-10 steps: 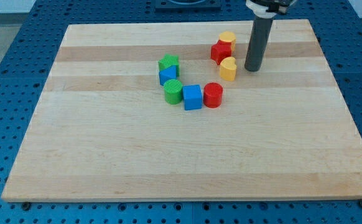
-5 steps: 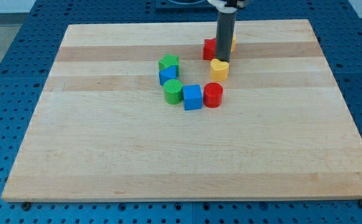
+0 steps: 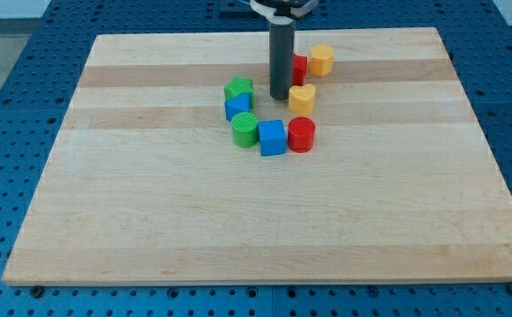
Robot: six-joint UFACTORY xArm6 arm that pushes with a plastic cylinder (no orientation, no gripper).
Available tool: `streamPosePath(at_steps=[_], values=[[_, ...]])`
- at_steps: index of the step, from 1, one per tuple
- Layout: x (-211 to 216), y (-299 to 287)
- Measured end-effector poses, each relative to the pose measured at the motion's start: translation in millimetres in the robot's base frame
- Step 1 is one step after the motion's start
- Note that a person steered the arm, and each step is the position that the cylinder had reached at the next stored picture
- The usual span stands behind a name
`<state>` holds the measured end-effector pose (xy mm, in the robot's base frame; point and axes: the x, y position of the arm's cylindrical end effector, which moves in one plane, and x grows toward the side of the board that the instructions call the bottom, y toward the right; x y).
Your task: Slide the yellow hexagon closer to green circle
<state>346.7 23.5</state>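
Note:
The yellow hexagon (image 3: 321,60) sits near the board's top, right of centre. The green circle (image 3: 245,129) stands near the middle, left of a blue cube (image 3: 272,137). My tip (image 3: 280,96) rests on the board between the green star (image 3: 238,89) on its left and the yellow heart (image 3: 302,98) on its right. The rod hides most of a red block (image 3: 299,69) behind it. The tip is left of and below the yellow hexagon, and up and right of the green circle.
A blue block (image 3: 237,107) lies under the green star. A red cylinder (image 3: 301,134) stands right of the blue cube. The blocks form a loose ring on the wooden board (image 3: 150,202).
My tip has swept left from the right of the yellow heart to its left. The yellow heart and the red block have shifted left with it. The yellow hexagon has stayed put.

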Motion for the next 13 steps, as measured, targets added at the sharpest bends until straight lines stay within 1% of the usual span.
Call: streamPosePath(at_steps=[1,4,6,10,13], values=[[8.2,14.9],[12.6,54.8],[12.8,56.5],[2.2,89.7],[31.3,90.1]])
